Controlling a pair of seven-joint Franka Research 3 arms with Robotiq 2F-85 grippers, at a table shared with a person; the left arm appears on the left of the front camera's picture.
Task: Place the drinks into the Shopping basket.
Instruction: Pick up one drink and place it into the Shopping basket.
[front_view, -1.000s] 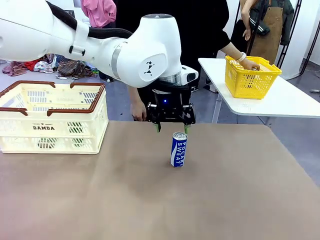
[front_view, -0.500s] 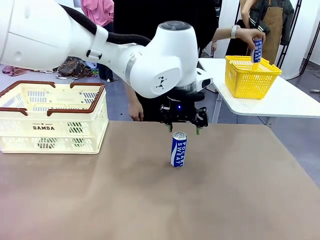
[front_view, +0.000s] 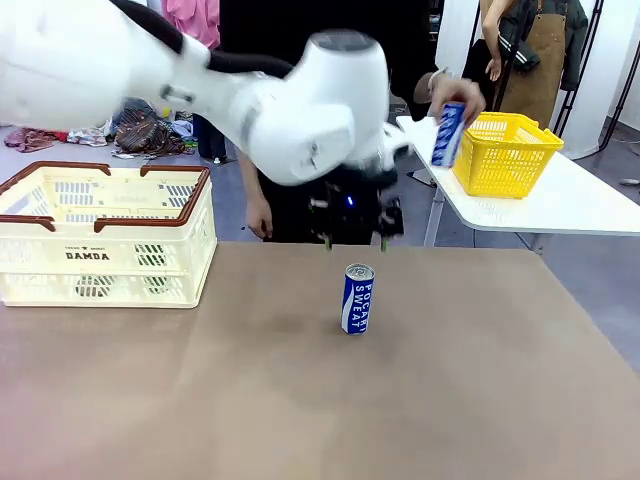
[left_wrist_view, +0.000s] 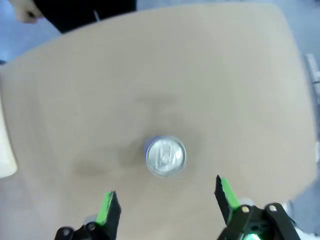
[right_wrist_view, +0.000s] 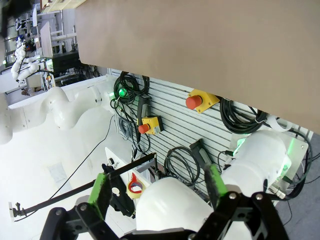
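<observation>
A blue-and-white Pocari Sweat can (front_view: 357, 298) stands upright near the middle of the brown table. My left gripper (front_view: 353, 238) hangs open just above and behind it, blurred by motion. From the left wrist, the can's silver top (left_wrist_view: 165, 156) lies just ahead of my left gripper (left_wrist_view: 167, 200), with nothing between the green pads. A person's hand holds a second blue-and-white can (front_view: 447, 133) in the air at the far right. The cream Shopping basket (front_view: 130, 250) with its brown rim sits at the far left. My right gripper (right_wrist_view: 157, 189) is open and holds nothing.
A yellow basket (front_view: 505, 152) stands on a white side table (front_view: 560, 205) at the back right. A person stands behind the brown table (front_view: 300, 400), one hand hanging near its far edge. The right wrist view looks at the robot's base, cables and red stop buttons.
My left gripper has shifted a little sideways above the can and still hovers at the same height. The person's hand took a can out of the yellow basket and carried it leftward.
</observation>
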